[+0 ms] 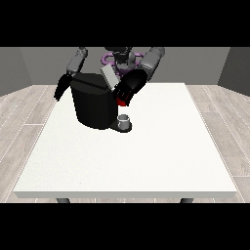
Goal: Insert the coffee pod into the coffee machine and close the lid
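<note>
Nearest the camera: front edge of the white table, w/ two dark legs showing under it. Most of the top is bare white surface.

Further back, left of centre, sits the black coffee machine, a squat drum-shaped body. At its front right foot is a dark base plate carrying a small grey cup-like thing, upright, just beside the machine wall. Can't tell which thing is the coffee pod, so the pod's position can't be given w/ certainty; that grey thing is a cup belonging to the machine. Whether anything lies inside it can't be seen.

On top of the machine a light grey lid is tilted up, i.e. raised rather than flat. The chamber beneath it is hidden, so its contents can't be told.

The hand at the view's right hangs over the machine's upper right corner, directly above the grey thing but apart from it. Just under its fingers shows a red thing at the machine. The fingers look bent downward, but whether they grasp anything can't be told.

The hand at the view's left hangs beside the machine's left side, fingers pointing down and looking relaxed, holding nothing.

Robot torso sits behind the machine, mostly hidden.
</note>
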`<state>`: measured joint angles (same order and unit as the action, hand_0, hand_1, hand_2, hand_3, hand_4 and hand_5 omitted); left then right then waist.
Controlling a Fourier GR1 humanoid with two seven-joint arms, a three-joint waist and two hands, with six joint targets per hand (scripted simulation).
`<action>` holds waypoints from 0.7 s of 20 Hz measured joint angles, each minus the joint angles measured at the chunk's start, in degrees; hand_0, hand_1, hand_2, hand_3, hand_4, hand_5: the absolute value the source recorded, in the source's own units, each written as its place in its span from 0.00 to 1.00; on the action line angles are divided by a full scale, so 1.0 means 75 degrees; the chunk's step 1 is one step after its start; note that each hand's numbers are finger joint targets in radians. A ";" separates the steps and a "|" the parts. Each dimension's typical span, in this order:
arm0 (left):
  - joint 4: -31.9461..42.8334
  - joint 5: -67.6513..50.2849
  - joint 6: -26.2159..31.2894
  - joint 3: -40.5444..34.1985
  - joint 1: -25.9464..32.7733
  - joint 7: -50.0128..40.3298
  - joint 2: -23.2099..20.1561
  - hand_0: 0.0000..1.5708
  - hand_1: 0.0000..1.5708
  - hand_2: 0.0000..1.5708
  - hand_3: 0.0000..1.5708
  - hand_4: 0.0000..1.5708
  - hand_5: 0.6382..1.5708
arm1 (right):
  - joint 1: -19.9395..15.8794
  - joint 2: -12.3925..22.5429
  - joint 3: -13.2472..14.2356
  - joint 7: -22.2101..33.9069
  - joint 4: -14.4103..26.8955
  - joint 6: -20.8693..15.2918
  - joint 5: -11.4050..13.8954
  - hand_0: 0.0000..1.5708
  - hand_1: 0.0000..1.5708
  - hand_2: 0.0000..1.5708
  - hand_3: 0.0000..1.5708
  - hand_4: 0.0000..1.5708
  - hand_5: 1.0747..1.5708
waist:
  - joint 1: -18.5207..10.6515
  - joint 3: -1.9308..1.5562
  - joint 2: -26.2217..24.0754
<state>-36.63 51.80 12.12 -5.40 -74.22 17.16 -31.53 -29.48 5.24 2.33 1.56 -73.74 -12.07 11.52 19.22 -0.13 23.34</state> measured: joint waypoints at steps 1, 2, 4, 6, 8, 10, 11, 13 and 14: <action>0.0004 0.0037 -0.0032 0.0005 -0.0038 0.0003 -0.0026 0.00 0.00 0.40 0.31 0.00 1.00 | -0.0043 -0.0049 -0.0025 0.0040 0.0003 -0.0080 0.0054 0.00 0.00 0.00 0.00 0.00 1.00 | -0.0009 -0.0001 0.0050; 0.0044 0.0050 0.0011 -0.0002 -0.0041 -0.0046 -0.0035 0.00 0.00 0.37 0.29 0.00 1.00 | -0.0001 -0.0086 -0.0045 0.0033 0.0027 -0.0076 0.0048 0.00 0.00 0.00 0.00 0.05 1.00 | 0.0002 0.0004 0.0004; 0.0067 0.0076 0.0071 -0.0002 -0.0057 -0.0041 -0.0085 0.00 0.00 0.35 0.29 0.00 1.00 | -0.0029 0.0010 0.0055 0.0019 0.0084 0.0046 -0.0058 0.00 0.00 0.00 0.00 0.06 1.00 | -0.0016 0.0008 -0.0039; 0.0102 0.0107 -0.0001 -0.0016 -0.0059 -0.0044 -0.0071 0.00 0.00 0.33 0.29 0.00 1.00 | -0.0130 -0.0008 0.0052 0.0138 0.0054 0.0060 -0.0080 0.00 0.00 0.00 0.00 0.08 1.00 | -0.0017 0.0011 -0.0070; 0.0131 0.0108 0.0017 -0.0038 -0.0039 -0.0017 -0.0090 0.00 0.00 0.27 0.21 0.00 1.00 | -0.0032 0.0014 0.0070 0.0065 0.0098 0.0094 -0.0096 0.00 0.00 0.00 0.00 0.00 1.00 | -0.0037 0.0014 -0.0133; 0.0193 0.0113 -0.0014 -0.0059 0.0043 -0.0006 -0.0066 0.00 0.00 0.21 0.14 0.00 1.00 | 0.0019 0.0049 0.0071 0.0129 0.0081 0.0178 -0.0132 0.00 0.00 0.00 0.00 0.00 1.00 | -0.0043 0.0013 -0.0229; 0.0212 0.0113 -0.0010 -0.0056 0.0105 -0.0014 -0.0024 0.00 0.00 0.19 0.13 0.00 1.00 | 0.0090 0.0030 0.0077 0.0117 0.0095 0.0166 -0.0138 0.00 0.00 0.00 0.00 0.00 1.00 | -0.0087 0.0014 -0.0325; 0.0243 0.0142 -0.0110 -0.0042 0.0291 -0.0063 0.0090 0.00 0.00 0.00 0.10 0.00 1.00 | 0.0270 -0.0065 0.0021 0.0077 0.0088 0.0145 -0.0137 0.00 0.00 0.00 0.00 0.00 1.00 | -0.0160 0.0013 -0.0492; 0.0244 0.0127 -0.0065 -0.0039 0.0379 -0.0093 0.0146 0.00 0.00 0.00 0.04 0.00 1.00 | 0.0412 -0.0100 0.0022 0.0013 0.0147 0.0134 -0.0146 0.00 0.00 0.00 0.00 0.00 1.00 | -0.0257 0.0014 -0.0648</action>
<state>-34.80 52.75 11.63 -5.69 -71.38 16.46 -30.44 -26.39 4.49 2.50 1.66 -72.63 -11.07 10.43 17.29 -0.03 18.48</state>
